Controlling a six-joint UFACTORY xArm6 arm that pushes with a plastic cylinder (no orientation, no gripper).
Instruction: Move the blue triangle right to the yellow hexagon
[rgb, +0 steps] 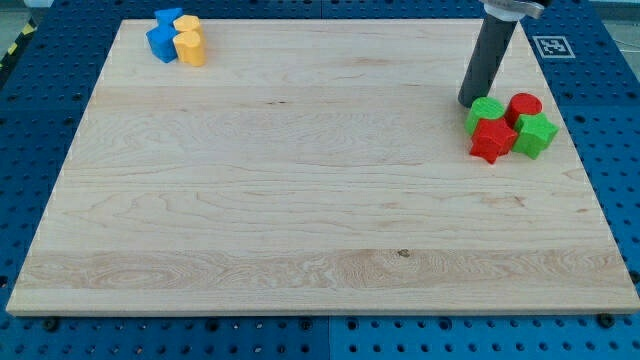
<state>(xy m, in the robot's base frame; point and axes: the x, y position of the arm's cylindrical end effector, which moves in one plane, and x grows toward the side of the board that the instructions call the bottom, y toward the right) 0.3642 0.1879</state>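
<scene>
**Mia:** What is the biggest thing here?

**Ben:** The worktop (300, 180). It is a pale wooden board and it fills most of the view. It lies on a blue base with holes (600, 120).

**Mia:** And next?

**Ben:** The dark rod (488, 55). It comes down from the view's top, near the worktop's top right corner. It leans a little.

**Mia:** Where is my tip?

**Ben:** My tip (467, 103) sits on the worktop, just beside the green block (487, 111), on that block's left. I cannot tell if they touch.

**Mia:** Are there jaws? Are they open?

**Ben:** No jaws show. The arm ends in the plain rod, and it holds nothing.

**Mia:** What else is by that green block?

**Ben:** A bunch of four blocks by the worktop's right edge. The red round block (524, 106) is at the back. The red star-like block (492, 140) is at the front. Another green block (536, 134) is on the right side. They all sit packed close together.

**Mia:** Where is the blue triangle?

**Ben:** Far away, in the worktop's top left corner. Two blue blocks are there. One blue block (168, 17) is at the back and one blue block (160, 41) is in front. I cannot tell which one is the triangle. The yellow hexagon (190, 47) sits right next to them on their right, with a second yellow block (187, 25) just in front of it. All four are huddled tight.
</scene>
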